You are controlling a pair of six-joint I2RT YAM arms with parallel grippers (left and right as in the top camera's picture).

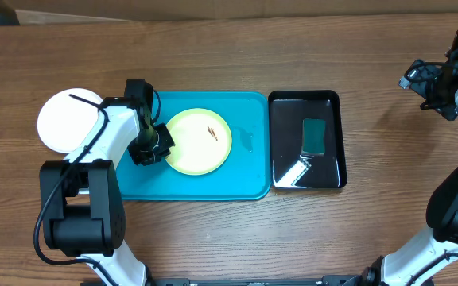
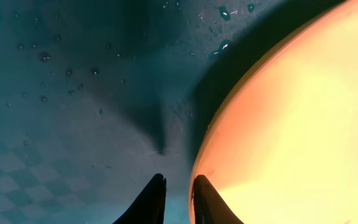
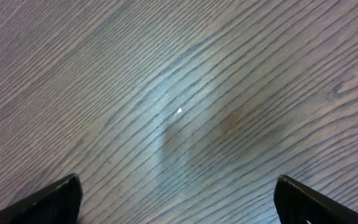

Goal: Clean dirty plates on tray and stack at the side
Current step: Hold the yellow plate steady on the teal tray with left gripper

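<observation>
A pale yellow-green round plate (image 1: 199, 143) is seen lying flat in the middle of the large turquoise rectangular plastic tray (image 1: 245, 183), and a few small brown specks (image 1: 212, 132) are marked on its upper part. Its left rim is between the left pincer's part-open fingers, not yet pinched. In the left wrist view the two dark fingers (image 2: 153, 200) are drawn close together, one on the tray side and one over the plate (which is rendered orange-yellow in that close view), with the rim edge lying in the narrow gap between them. The tray floor around them is dotted with water droplets (image 2: 224, 11)

A white round plate (image 1: 64, 125) is set on the brown wooden table (image 1: 213, 40) just left of the turquoise tray, partly crossed by the left arm and its cable. A smaller glossy black rectangular tray (image 1: 283, 159) is placed just beside the turquoise tray's right edge. A dark green rectangular sponge (image 1: 315, 135) is laid in it, and a bright reflection is seen below the sponge

The right pincer (image 1: 417, 79) is found well apart from both trays, near the table's far right corner. In the right wrist view its fingers (image 3: 48, 202) are spread wide open at the two lower corners, with bare wood grain seen beneath them
</observation>
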